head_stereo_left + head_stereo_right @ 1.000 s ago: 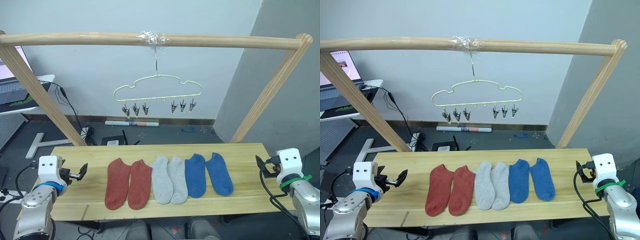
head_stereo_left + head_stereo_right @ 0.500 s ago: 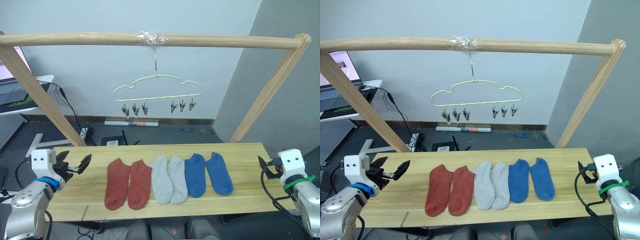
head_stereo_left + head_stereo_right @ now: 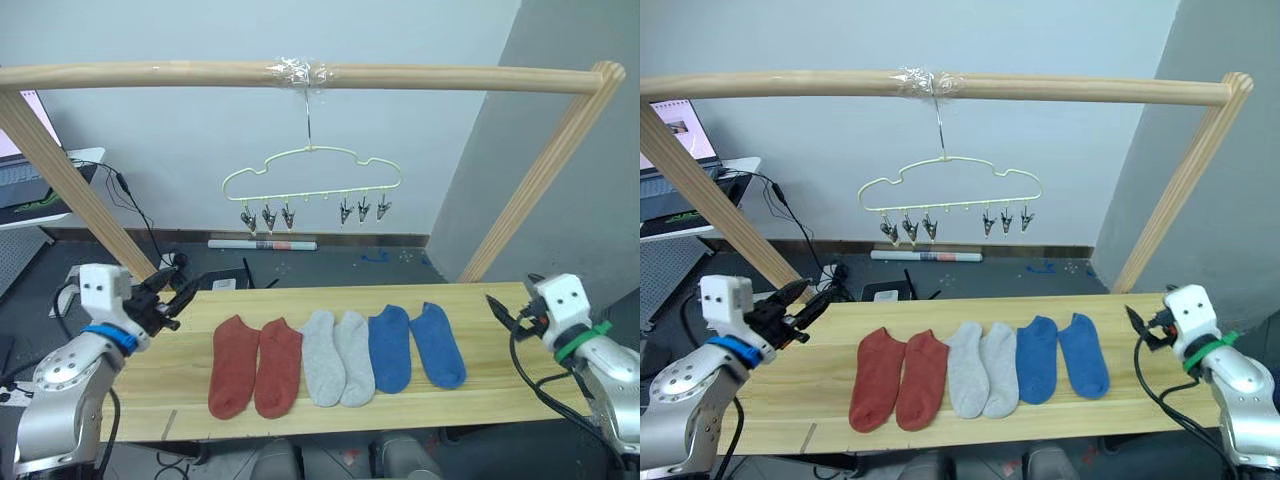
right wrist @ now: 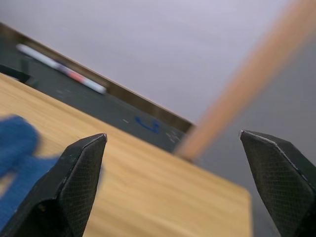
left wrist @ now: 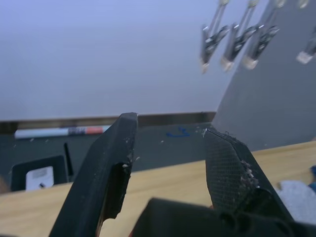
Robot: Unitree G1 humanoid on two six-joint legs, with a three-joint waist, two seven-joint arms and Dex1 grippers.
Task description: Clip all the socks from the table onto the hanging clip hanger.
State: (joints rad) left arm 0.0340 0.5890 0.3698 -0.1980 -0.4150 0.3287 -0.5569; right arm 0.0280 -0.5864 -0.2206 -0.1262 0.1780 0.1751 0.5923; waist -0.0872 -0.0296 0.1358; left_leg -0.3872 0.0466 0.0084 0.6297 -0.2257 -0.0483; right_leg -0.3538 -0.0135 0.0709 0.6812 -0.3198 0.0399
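Six socks lie side by side on the table (image 3: 485, 345): two rust-red (image 3: 255, 366), two light grey (image 3: 338, 357), two blue (image 3: 413, 346). Above them the pale clip hanger (image 3: 311, 168) hangs by its hook, and its metal clips (image 3: 266, 216) are empty. My left gripper (image 3: 178, 293) hovers open over the table's back left corner, left of the red socks; the left wrist view looks past its fingers (image 5: 106, 168) at three clips (image 5: 236, 42). My right gripper (image 3: 503, 311) is open near the right end, apart from the blue sock (image 4: 15, 148).
A thick wooden pole frame (image 3: 180, 74) spans the table, with slanted legs at both ends. Behind on the left, a laptop (image 3: 25, 185) sits on a white desk. Cables and a long marker (image 3: 262, 244) lie on the floor.
My left gripper has risen and moved toward the table's back left corner. My right gripper has shifted left toward the blue socks. Socks and hanger are unmoved.
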